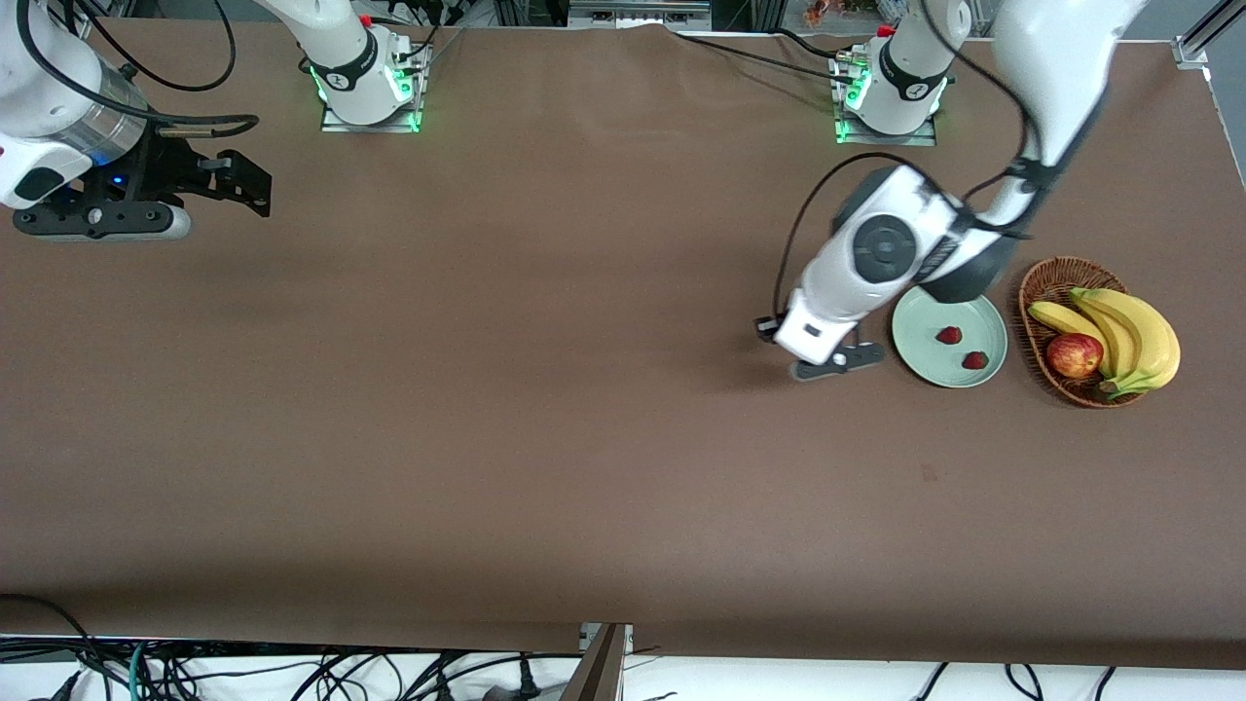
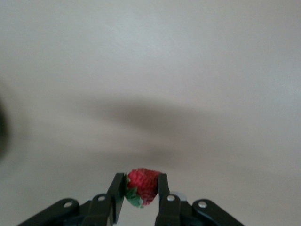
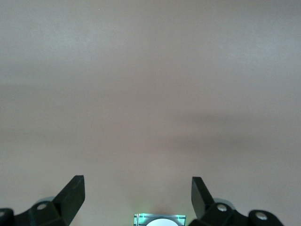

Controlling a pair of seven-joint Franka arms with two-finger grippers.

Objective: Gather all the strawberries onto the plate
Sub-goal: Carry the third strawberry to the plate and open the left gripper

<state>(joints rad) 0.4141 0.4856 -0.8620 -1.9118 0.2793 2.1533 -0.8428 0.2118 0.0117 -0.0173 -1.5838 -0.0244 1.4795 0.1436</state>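
The left gripper (image 2: 142, 188) is raised over the table (image 1: 545, 389), just beside the plate (image 1: 920, 336), pinching a strawberry (image 2: 142, 186) between its fingers. Two more strawberries (image 1: 949, 335) lie on that plate, with the basket (image 1: 1042, 282) next to it. The right gripper (image 3: 138, 190) waits with fingers spread wide, holding nothing, at its own end of the table.

High front cam; wrist cams close, tabletop (image 1: 545, 409) shared.

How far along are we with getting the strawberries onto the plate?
Two strawberries already lie on the plate. The left gripper, raised beside the plate, is shut on the third strawberry. Left: carrying it over and releasing it. The right gripper waits open.
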